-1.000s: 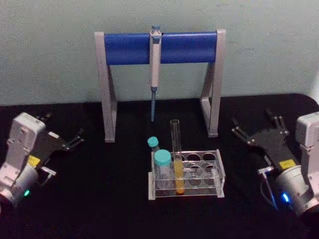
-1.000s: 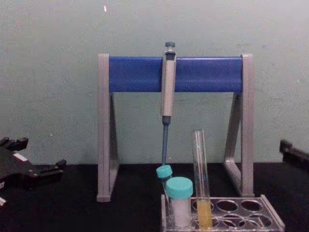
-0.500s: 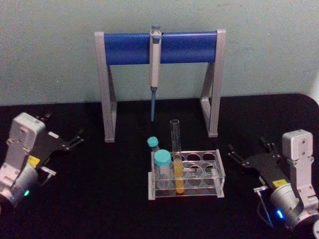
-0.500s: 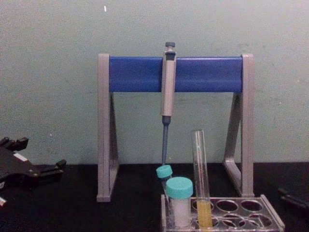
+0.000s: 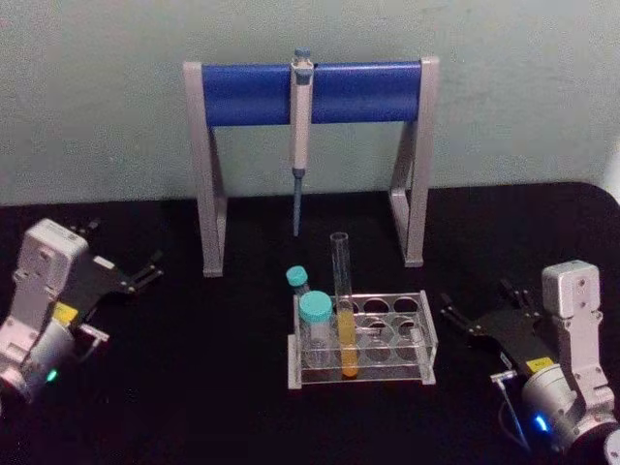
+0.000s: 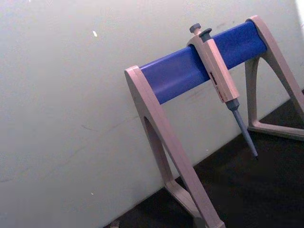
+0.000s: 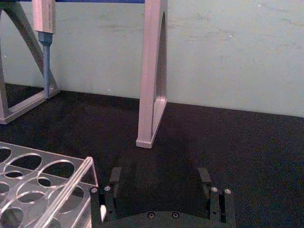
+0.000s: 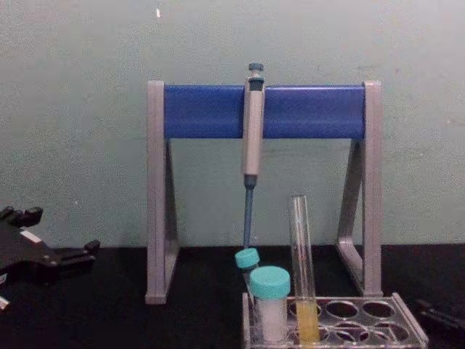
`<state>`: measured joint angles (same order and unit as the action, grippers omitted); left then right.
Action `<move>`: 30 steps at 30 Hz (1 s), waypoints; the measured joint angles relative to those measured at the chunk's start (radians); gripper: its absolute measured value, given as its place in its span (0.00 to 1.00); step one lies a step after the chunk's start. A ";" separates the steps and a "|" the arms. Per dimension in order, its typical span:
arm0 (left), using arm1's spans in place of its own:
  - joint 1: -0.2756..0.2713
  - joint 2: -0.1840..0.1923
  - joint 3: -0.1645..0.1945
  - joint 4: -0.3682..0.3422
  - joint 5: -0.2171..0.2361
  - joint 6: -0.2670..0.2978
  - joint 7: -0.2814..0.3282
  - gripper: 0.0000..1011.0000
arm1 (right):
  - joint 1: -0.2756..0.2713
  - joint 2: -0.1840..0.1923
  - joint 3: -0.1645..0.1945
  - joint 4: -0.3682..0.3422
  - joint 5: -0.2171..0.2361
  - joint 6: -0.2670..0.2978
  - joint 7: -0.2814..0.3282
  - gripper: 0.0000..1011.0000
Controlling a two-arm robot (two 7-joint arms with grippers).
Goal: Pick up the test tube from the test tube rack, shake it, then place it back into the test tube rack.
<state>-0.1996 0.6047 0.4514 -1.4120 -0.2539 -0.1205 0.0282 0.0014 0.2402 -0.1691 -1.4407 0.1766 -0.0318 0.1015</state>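
Observation:
The test tube [image 5: 341,291] stands upright in a front hole of the clear test tube rack [image 5: 427,334], with yellow liquid in its lower part; in the chest view the test tube [image 8: 300,254] rises well above the rack [image 8: 407,321]. To the right of the rack, low over the table, my right gripper [image 5: 480,302] is open and points past it. In the right wrist view its fingers [image 7: 115,175] stand wide apart and hold nothing, with the rack's corner [image 7: 71,183] to their left. My left gripper [image 5: 126,247] rests open at the far left, away from the rack.
A wide teal-capped white tube [image 5: 315,312] and a small teal-capped tube [image 5: 296,278] stand at the rack's left end. Behind the rack is a grey-and-blue stand [image 5: 242,94] with a pipette [image 5: 301,126] hanging from it. The table is black, with a pale wall behind.
My right gripper has dropped lower and drawn back towards the table's front, level with the rack's right side. The left arm, tube and rack have not moved.

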 joint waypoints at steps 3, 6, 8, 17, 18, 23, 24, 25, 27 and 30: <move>0.000 0.000 0.000 0.000 0.000 0.000 0.000 0.99 | 0.000 0.000 -0.001 -0.001 0.000 0.000 0.000 0.99; 0.000 0.000 0.000 0.000 0.000 0.000 0.000 0.99 | 0.000 0.001 -0.001 -0.002 0.001 -0.001 -0.001 0.99; 0.000 0.000 0.000 0.000 0.000 0.000 0.000 0.99 | 0.000 0.001 -0.001 -0.003 0.001 -0.001 -0.001 0.99; 0.000 0.000 0.000 0.000 0.000 0.000 0.000 0.99 | -0.001 0.002 -0.002 -0.005 0.001 -0.002 -0.003 0.99; 0.000 0.000 0.000 0.000 0.000 0.000 0.000 0.99 | -0.001 0.002 -0.002 -0.005 0.001 -0.002 -0.003 0.99; 0.000 0.000 0.000 0.000 0.000 0.000 0.000 0.99 | -0.001 0.002 -0.002 -0.005 0.001 -0.002 -0.003 0.99; 0.000 0.000 0.000 0.000 0.000 0.000 0.000 0.99 | -0.001 0.003 -0.002 -0.005 0.001 -0.002 -0.003 0.99; 0.000 0.000 0.000 0.000 0.000 0.000 0.000 0.99 | -0.001 0.003 -0.002 -0.005 0.001 -0.002 -0.003 0.99; 0.000 0.000 0.000 0.000 0.000 0.000 0.000 0.99 | -0.001 0.003 -0.002 -0.006 0.002 -0.003 -0.003 0.99; 0.000 0.000 0.000 0.000 0.000 0.000 0.000 0.99 | -0.001 0.003 -0.002 -0.006 0.002 -0.003 -0.003 0.99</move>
<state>-0.1995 0.6047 0.4514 -1.4120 -0.2539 -0.1205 0.0283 0.0005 0.2429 -0.1713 -1.4466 0.1783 -0.0346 0.0981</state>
